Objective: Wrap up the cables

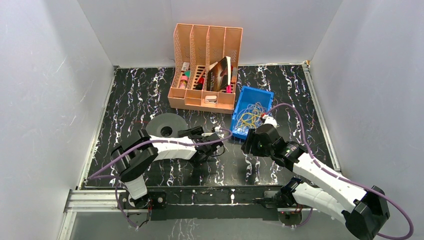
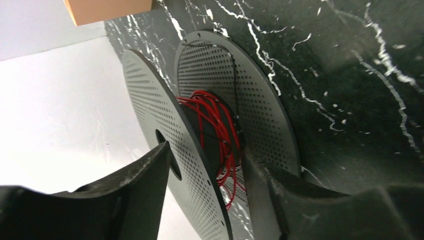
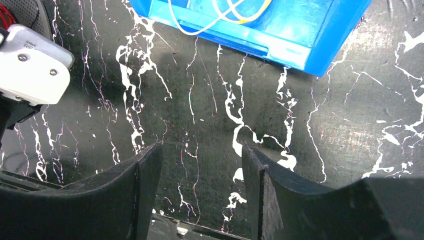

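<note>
The dark grey spool (image 1: 165, 126) stands on the marble table. In the left wrist view its two perforated discs (image 2: 150, 110) lie flat, one above the other, with a red cable (image 2: 212, 120) wound loosely on the hub and a thin black cable (image 2: 234, 75) lying over the far disc. My left gripper (image 1: 188, 133) (image 2: 206, 150) is open, its fingers either side of the near disc, red loops hanging beside the right finger. More cables (image 1: 250, 116), yellow and white, lie tangled in a blue bin (image 1: 265, 97) (image 3: 320, 45). My right gripper (image 1: 248, 146) (image 3: 202, 148) is open and empty over bare table in front of the bin.
An orange file organizer (image 1: 207, 65) (image 2: 107, 9) holding small items stands at the back. White walls close in the table on three sides. The left arm's white wrist housing (image 3: 32, 70) is close to the right gripper. Purple arm cords (image 1: 295, 112) loop over the table.
</note>
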Robot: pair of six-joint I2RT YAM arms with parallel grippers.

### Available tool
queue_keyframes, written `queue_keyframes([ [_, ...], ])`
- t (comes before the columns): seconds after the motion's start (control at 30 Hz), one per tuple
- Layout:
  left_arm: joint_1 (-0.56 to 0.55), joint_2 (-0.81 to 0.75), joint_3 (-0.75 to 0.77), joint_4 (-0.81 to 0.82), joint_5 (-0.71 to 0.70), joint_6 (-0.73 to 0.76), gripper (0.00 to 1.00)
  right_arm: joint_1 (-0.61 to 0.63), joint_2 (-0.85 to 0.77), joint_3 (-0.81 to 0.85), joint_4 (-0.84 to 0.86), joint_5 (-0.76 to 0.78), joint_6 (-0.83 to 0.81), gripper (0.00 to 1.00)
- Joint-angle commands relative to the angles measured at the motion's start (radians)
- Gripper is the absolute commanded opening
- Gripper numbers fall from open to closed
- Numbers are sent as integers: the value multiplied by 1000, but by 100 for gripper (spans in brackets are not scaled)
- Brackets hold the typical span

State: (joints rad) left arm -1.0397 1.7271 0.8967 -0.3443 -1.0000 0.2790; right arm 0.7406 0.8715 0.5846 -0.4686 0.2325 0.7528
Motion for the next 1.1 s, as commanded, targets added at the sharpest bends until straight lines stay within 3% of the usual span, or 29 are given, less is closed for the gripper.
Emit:
queue_keyframes([
  [0.0, 5, -35, 51, -48, 90, -94, 56, -3, -12, 21, 23, 14, -20, 68],
  [0.47, 6, -258, 79, -46, 457, -208, 78, -4, -2, 84, -12, 70, -69, 71],
  [0.53, 9, -286, 95, -52, 524, -217, 87, -4, 21, 109, -37, 86, -80, 74],
  [0.63, 23, -334, 129, -65, 634, -234, 90, -5, 47, 140, -61, 117, -88, 81],
  [0.7, 50, -349, 159, -77, 705, -260, 94, -4, 64, 160, -67, 128, -87, 92],
  [0.8, 111, -333, 239, -144, 771, -322, 98, -5, 85, 192, -78, 135, -96, 98],
  [0.93, 199, -303, 326, -218, 872, -386, 98, -6, 104, 243, -85, 131, -113, 98],
  [1.07, 335, -315, 340, -208, 1089, -478, 98, -4, 119, 291, -103, 122, -151, 98],
])
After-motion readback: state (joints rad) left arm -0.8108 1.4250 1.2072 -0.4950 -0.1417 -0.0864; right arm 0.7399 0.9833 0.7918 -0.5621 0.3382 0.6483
